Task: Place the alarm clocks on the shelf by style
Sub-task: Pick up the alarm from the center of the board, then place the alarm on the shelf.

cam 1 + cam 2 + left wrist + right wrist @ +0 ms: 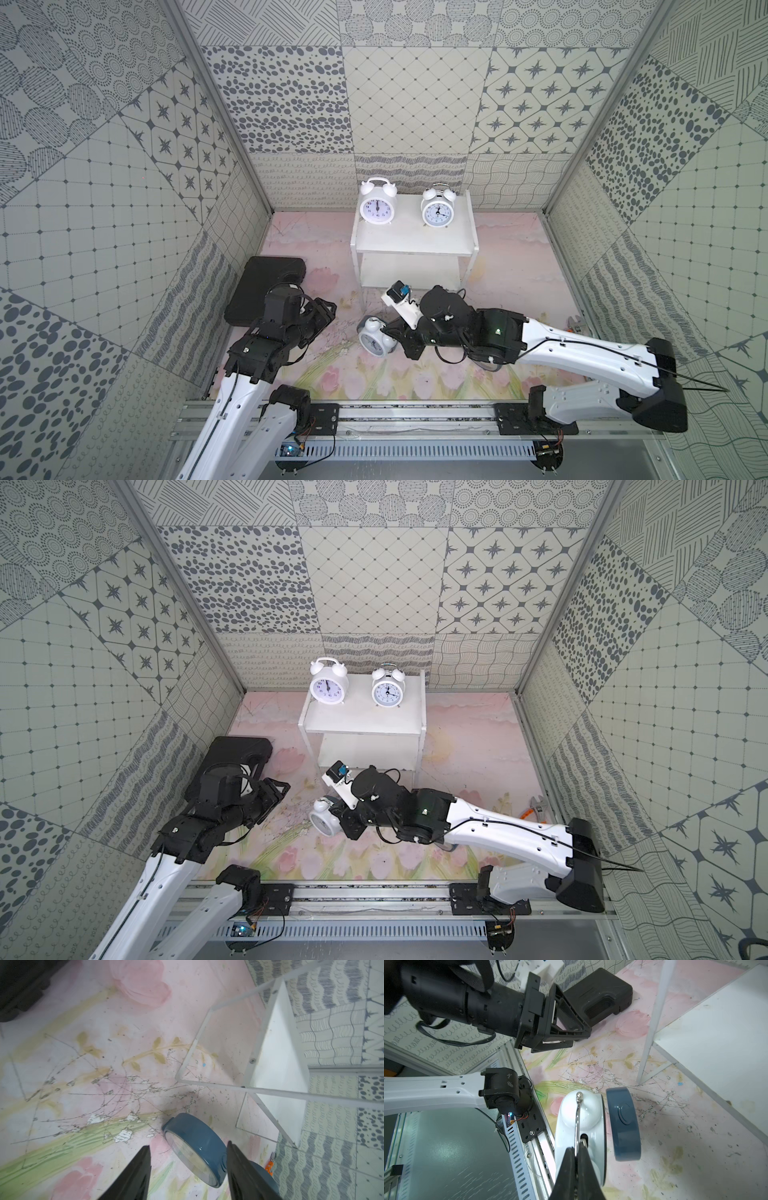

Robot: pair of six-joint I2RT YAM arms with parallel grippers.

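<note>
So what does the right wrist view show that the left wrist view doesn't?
Only the right wrist view: the small white twin-bell alarm clock, its metal handle pinched in the shut right gripper, and the left gripper from outside. Only the left wrist view: the glass face of the round blue-cased alarm clock, which the right wrist view shows edge-on. Both: that blue clock, the white two-tier shelf, the flat black plastic case and the floral mat.
</note>
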